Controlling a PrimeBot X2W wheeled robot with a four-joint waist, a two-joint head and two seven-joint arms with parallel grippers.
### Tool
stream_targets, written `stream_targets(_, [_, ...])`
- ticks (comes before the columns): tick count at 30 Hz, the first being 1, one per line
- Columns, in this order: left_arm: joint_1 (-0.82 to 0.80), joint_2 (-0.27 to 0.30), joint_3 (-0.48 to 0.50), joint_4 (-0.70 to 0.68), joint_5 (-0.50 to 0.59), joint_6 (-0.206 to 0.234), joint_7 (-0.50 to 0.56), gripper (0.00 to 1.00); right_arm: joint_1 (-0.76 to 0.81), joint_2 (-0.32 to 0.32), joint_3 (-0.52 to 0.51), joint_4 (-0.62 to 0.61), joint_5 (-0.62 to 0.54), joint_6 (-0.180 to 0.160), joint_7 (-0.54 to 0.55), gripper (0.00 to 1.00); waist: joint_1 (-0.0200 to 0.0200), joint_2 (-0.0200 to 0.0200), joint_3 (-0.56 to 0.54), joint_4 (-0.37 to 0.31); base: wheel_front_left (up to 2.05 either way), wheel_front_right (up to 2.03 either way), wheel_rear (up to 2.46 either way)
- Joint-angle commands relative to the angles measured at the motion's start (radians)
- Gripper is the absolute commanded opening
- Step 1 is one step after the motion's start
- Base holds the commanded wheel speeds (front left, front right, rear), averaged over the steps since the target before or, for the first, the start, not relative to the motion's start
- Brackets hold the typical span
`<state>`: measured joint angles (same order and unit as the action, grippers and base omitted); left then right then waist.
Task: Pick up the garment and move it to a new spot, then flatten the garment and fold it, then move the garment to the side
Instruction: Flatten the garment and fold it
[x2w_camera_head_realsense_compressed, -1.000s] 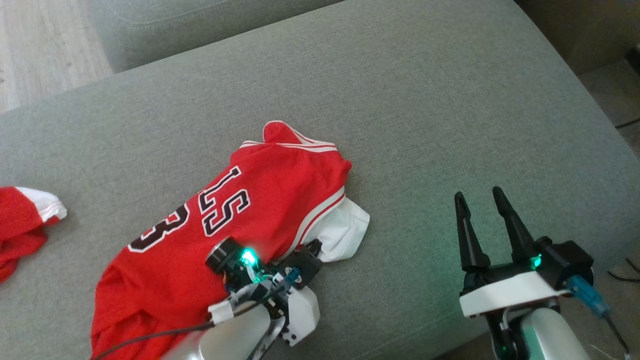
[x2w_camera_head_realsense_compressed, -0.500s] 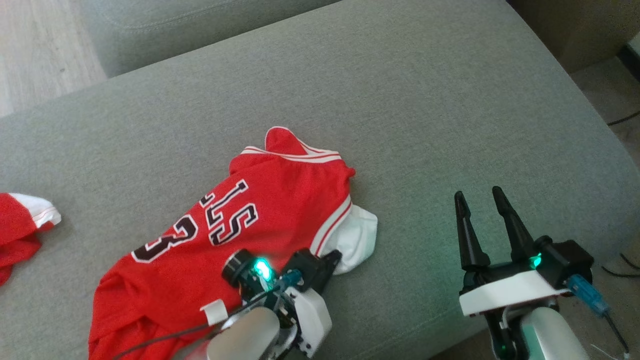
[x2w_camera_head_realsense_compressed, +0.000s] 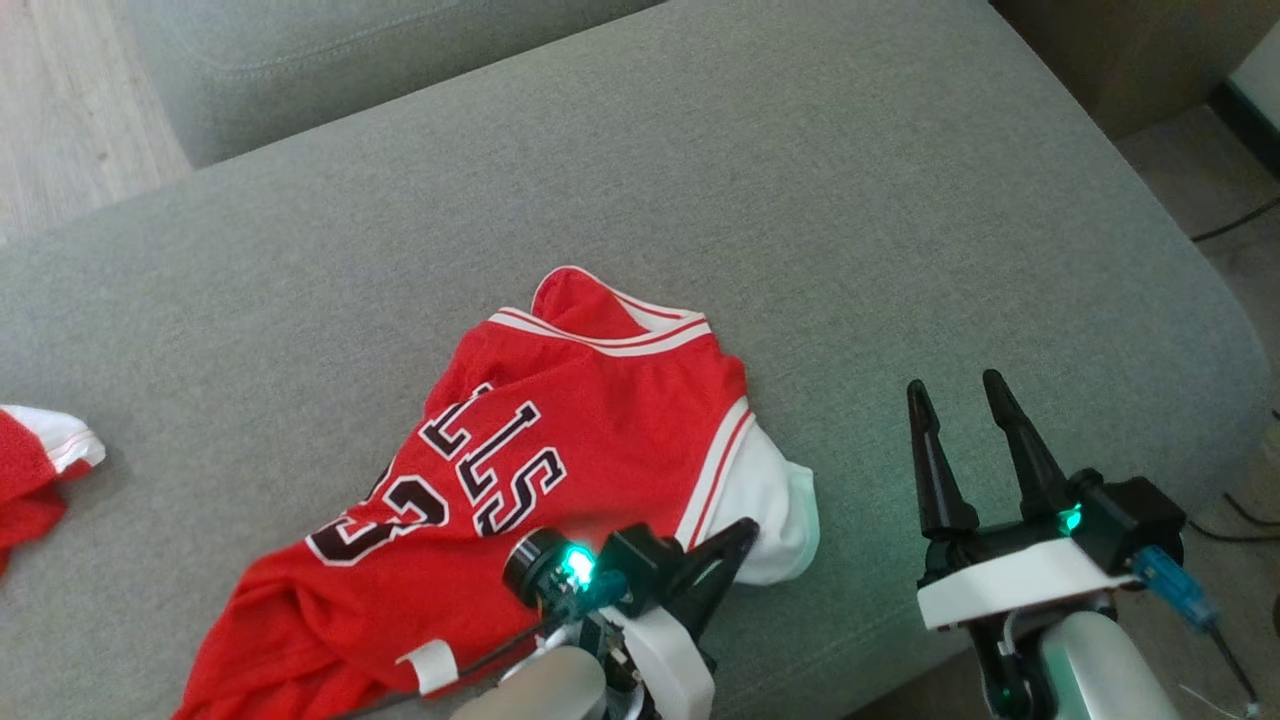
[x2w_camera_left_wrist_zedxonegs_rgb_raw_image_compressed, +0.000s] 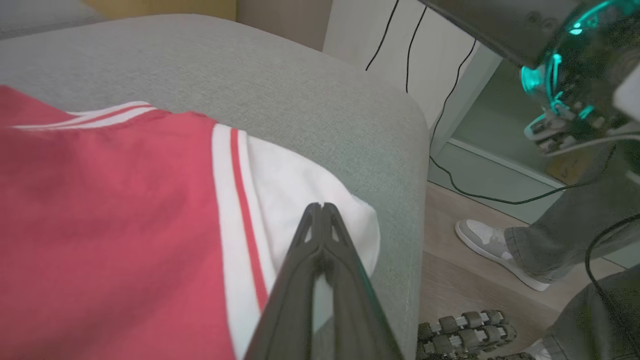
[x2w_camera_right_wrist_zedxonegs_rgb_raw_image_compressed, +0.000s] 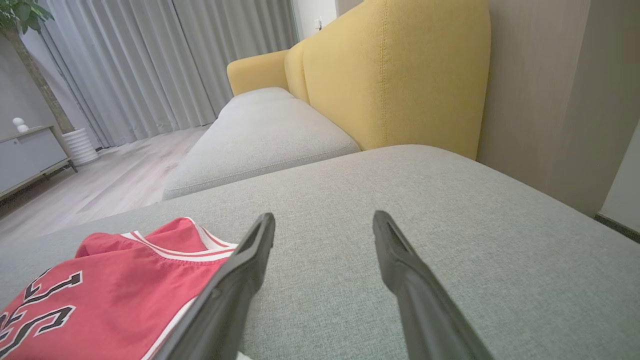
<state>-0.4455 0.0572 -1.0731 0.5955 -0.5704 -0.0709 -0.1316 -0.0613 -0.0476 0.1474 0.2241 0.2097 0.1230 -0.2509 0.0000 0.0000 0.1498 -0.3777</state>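
A red jersey (x2w_camera_head_realsense_compressed: 600, 430) with white trim and black lettering lies crumpled on the grey couch seat (x2w_camera_head_realsense_compressed: 800, 200); a white layer sticks out at its right side. My left gripper (x2w_camera_head_realsense_compressed: 745, 528) reaches in from the bottom and is shut on that white edge. In the left wrist view its fingertips (x2w_camera_left_wrist_zedxonegs_rgb_raw_image_compressed: 322, 206) are pressed together on the white cloth of the jersey (x2w_camera_left_wrist_zedxonegs_rgb_raw_image_compressed: 125, 210). My right gripper (x2w_camera_head_realsense_compressed: 955, 385) hovers open over bare cushion to the right of the jersey, holding nothing. In the right wrist view the right gripper (x2w_camera_right_wrist_zedxonegs_rgb_raw_image_compressed: 324, 220) points over the seat, with the jersey (x2w_camera_right_wrist_zedxonegs_rgb_raw_image_compressed: 115, 295) at the lower left.
A second red-and-white garment (x2w_camera_head_realsense_compressed: 40, 470) lies at the far left edge. The seat drops off at the right, where cables (x2w_camera_left_wrist_zedxonegs_rgb_raw_image_compressed: 445, 170) run over the floor. A person's shoe (x2w_camera_left_wrist_zedxonegs_rgb_raw_image_compressed: 492, 250) and trouser leg stand beside it. A yellow backrest (x2w_camera_right_wrist_zedxonegs_rgb_raw_image_compressed: 400, 65) rises behind the seat.
My left gripper has moved right and toward the seat's front, and the jersey has slid right with it. The head camera has shifted too. The right gripper has stayed put.
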Motion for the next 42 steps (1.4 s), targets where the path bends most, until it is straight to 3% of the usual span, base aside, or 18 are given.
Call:
stream_targets(1, [-0.030, -0.007, 0.009, -0.021, 0.007, 0.010, -0.013, 0.55, -0.033, -0.003, 0.021, -0.026, -0.005, 0.008, -0.011, 1.00, 0.0000, 0.0000, -0.004, 0.000, 0.00, 0.00, 0.00])
stream_targets(2, [-0.031, -0.007, 0.006, -0.020, 0.006, 0.017, -0.021, 1.00, -0.032, -0.003, 0.019, -0.026, -0.006, 0.008, -0.011, 1.00, 0.0000, 0.0000, -0.008, 0.001, 0.00, 0.00, 0.00])
stream_targets(9, [-0.015, 0.004, 0.029, -0.056, -0.021, 0.059, -0.066, 1.00, -0.013, -0.003, 0.009, -0.020, -0.019, 0.008, -0.011, 1.00, 0.0000, 0.0000, -0.055, 0.012, 0.00, 0.00, 0.00])
stream_targets(15, [0.037, 0.096, 0.040, -0.122, -0.002, 0.131, -0.055, 1.00, 0.008, -0.003, -0.003, -0.026, -0.031, 0.008, -0.011, 1.00, 0.0000, 0.0000, -0.086, 0.030, 0.00, 0.00, 0.00])
stream_targets(20, [0.075, 0.169, -0.003, -0.166, 0.020, 0.140, 0.010, 1.00, 0.012, -0.003, -0.005, -0.032, -0.036, 0.008, -0.011, 1.00, 0.0000, 0.0000, -0.080, 0.047, 0.00, 0.00, 0.00])
stream_targets(24, [0.074, 0.187, -0.020, -0.173, 0.036, 0.147, 0.032, 1.00, 0.008, -0.003, -0.002, -0.036, -0.035, 0.008, -0.011, 1.00, 0.0000, 0.0000, -0.065, 0.055, 0.00, 0.00, 0.00])
stream_targets(36, [-0.035, 0.136, -0.114, -0.006, 0.177, 0.179, 0.039, 1.00, -0.026, -0.003, 0.014, -0.035, -0.023, 0.008, -0.011, 1.00, 0.0000, 0.0000, -0.012, 0.028, 0.00, 0.00, 0.00])
stream_targets(37, [-0.042, 0.129, -0.120, 0.016, 0.182, 0.175, 0.039, 0.82, -0.028, -0.003, 0.015, -0.034, -0.021, 0.008, -0.011, 1.00, 0.0000, 0.0000, -0.010, 0.023, 0.00, 0.00, 0.00])
stream_targets(38, [-0.050, 0.121, -0.124, 0.036, 0.186, 0.171, 0.037, 0.01, -0.030, -0.003, 0.016, -0.034, -0.020, 0.008, -0.011, 1.00, 0.0000, 0.0000, -0.007, 0.017, 0.00, 0.00, 0.00])
stream_targets(42, [-0.090, 0.092, -0.103, 0.075, 0.184, 0.175, -0.024, 0.00, -0.037, -0.003, 0.014, -0.035, -0.011, 0.008, -0.011, 1.00, 0.0000, 0.0000, 0.000, -0.008, 0.00, 0.00, 0.00])
